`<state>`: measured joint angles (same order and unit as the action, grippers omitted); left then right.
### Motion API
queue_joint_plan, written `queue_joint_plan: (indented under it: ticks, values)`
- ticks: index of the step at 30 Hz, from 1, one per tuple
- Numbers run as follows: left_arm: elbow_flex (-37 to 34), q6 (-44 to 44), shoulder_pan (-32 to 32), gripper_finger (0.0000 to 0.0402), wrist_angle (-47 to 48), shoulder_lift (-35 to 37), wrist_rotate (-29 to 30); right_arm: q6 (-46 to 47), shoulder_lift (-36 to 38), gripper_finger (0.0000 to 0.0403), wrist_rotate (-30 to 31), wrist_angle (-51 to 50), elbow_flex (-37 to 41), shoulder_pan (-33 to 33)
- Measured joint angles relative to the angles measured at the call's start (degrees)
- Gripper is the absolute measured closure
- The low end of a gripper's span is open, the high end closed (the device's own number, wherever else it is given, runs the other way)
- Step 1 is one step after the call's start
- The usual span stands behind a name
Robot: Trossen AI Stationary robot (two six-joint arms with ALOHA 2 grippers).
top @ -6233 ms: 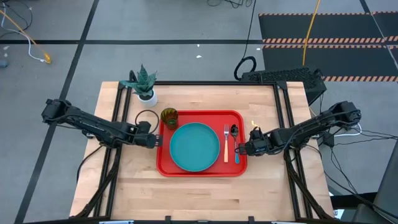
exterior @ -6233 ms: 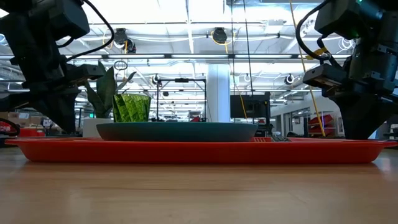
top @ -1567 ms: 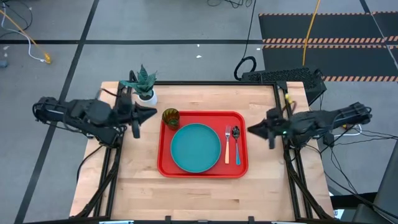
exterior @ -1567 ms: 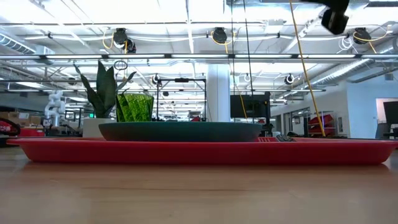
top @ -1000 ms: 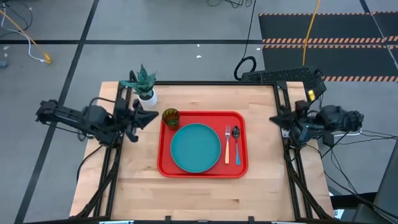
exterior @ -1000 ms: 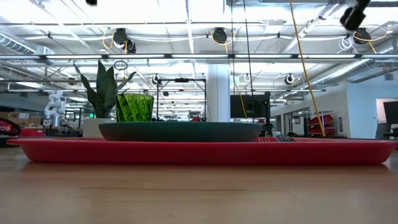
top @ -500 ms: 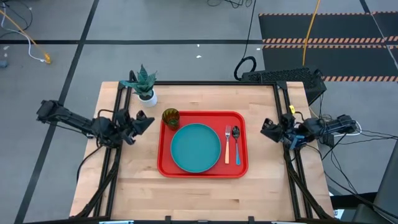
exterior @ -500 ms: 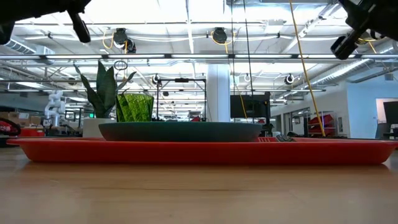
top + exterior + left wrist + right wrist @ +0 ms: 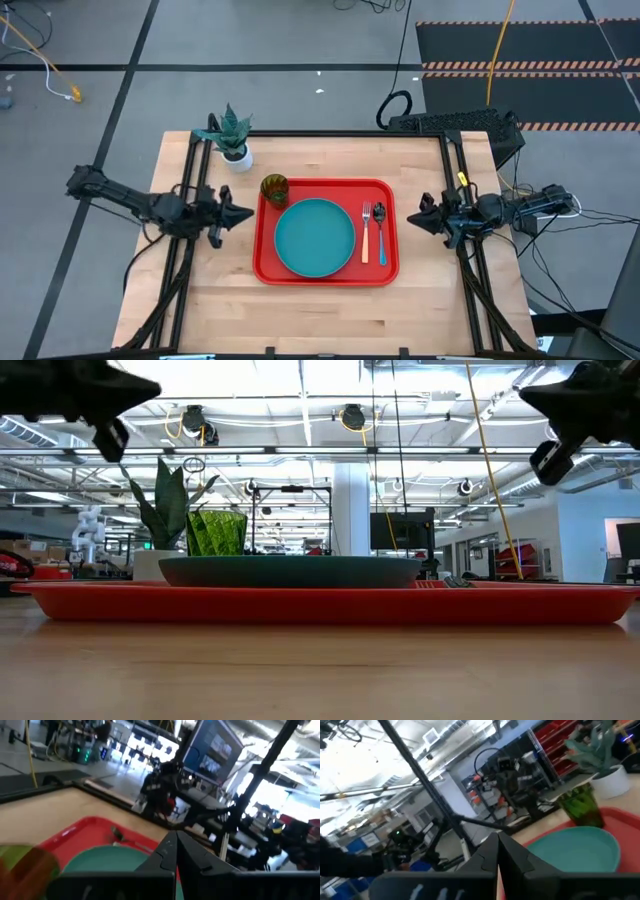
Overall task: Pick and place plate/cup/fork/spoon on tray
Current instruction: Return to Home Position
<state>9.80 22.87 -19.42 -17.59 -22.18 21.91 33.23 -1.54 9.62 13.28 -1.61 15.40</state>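
Note:
The red tray (image 9: pixel 325 272) lies in the middle of the table. On it rest the teal plate (image 9: pixel 314 236), the green cup (image 9: pixel 273 188) at its far left corner, and the orange-handled fork (image 9: pixel 365 232) beside the blue-handled spoon (image 9: pixel 379 228) at its right. My left gripper (image 9: pixel 250 214) hangs shut just left of the tray, pointing at it and holding nothing. My right gripper (image 9: pixel 410 219) hangs shut just right of the tray, also holding nothing. In the low view both show high above the tray (image 9: pixel 320 605).
A potted plant in a white pot (image 9: pixel 232 140) stands at the table's far left corner. Black frame rails (image 9: pixel 186 250) run along the table's left and right sides. A dark chair (image 9: pixel 450 122) sits beyond the far right edge. Bare wood (image 9: pixel 320 320) lies near the front edge.
Both arms have folded back and risen, entering the low view from the top. My left gripper has risen well above the table. My right gripper has also risen well above the table. The things on the tray have kept still.

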Motion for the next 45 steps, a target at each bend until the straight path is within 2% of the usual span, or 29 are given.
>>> queue_joint_plan:
  ticks: [5,8,13,15,19,27,34,39,45]
  values:
    - [0.0,0.5,0.0,0.0401,17.2,15.3,0.0,-1.4,0.0,0.0403,1.2,-2.4,0.1,0.0]
    - [0.0,-0.4,0.0,0.0401,24.0,22.0,0.3,-1.5,0.0,0.0403,1.3,-4.2,0.1,0.0]
    - [-0.1,-3.3,-0.2,0.0401,25.4,20.3,-1.5,-3.8,0.1,0.0403,6.9,-5.9,0.2,-0.1]
    - [-1.6,-3.3,-0.1,0.0401,25.8,19.8,-1.9,-4.7,0.2,0.0403,7.0,-6.1,0.2,-0.3]
    - [-8.6,-3.7,0.5,0.0401,12.7,20.1,-4.1,-6.0,0.2,0.0403,6.6,-4.6,0.2,-0.8]
    - [-9.2,-6.5,4.9,0.0401,12.9,19.3,-7.3,-5.4,0.2,0.0403,2.7,-3.0,0.2,-0.8]
    - [-9.2,-6.7,11.4,0.0401,12.7,19.3,-16.9,-5.6,0.2,0.0403,0.8,2.8,0.2,-0.8]
    - [-9.2,-6.1,14.3,0.0399,12.7,19.3,-17.4,-5.2,0.2,0.0403,0.9,2.5,0.8,-0.8]
    - [-9.2,-6.3,14.6,0.0399,13.0,19.2,-17.6,-7.2,0.1,0.0403,0.9,-1.8,0.8,-0.8]
